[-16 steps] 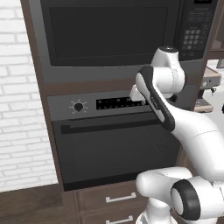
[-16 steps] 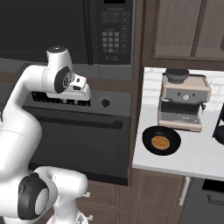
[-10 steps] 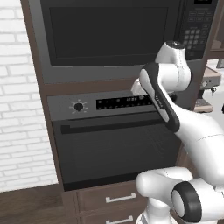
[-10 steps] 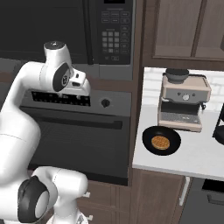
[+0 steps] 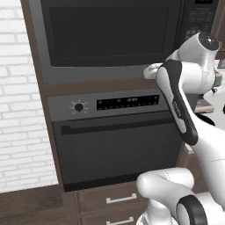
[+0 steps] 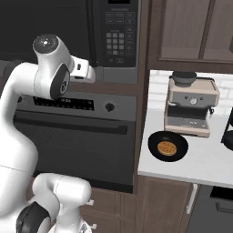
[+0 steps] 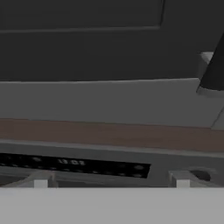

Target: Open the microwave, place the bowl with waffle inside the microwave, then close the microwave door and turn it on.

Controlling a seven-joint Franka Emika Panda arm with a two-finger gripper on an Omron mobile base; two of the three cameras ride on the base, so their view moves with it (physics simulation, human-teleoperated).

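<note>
Microwave [image 5: 110, 37] built in above the oven [image 5: 118, 145], microwave door [image 5: 107, 35] shut flush, dark window facing out, keypad panel [image 6: 119, 38] at its right end. Step in hand, by the look of it: getting the door open, nothing further started. Oven below with knob, display strip and bar handle — not the target, worth keeping off that handle. Counter [image 6: 205, 164] off to the right, carrying a coffee machine [image 6: 190, 109] and, just in front of it near the counter's left edge, the bowl [image 6: 168, 146] with the waffle [image 6: 167, 148] sitting inside it. Pincer [image 7: 111, 186] released, jaws wide apart with nothing between them, raised to about the microwave's lower edge and pointing at the front; hand view looking at the door's lower band, the wood strip under it and the oven display beneath that. To do it well: probably carry on up to the door's free edge beside the keypad, hook or pinch the edge squarely, then pull along the hinge arc rather than straight out; a pull too low risks sliding off onto the wood trim. Door close ahead and slightly above the pincer, not touching as far as can be told; bowl and waffle well apart, lower and to the right.
</note>
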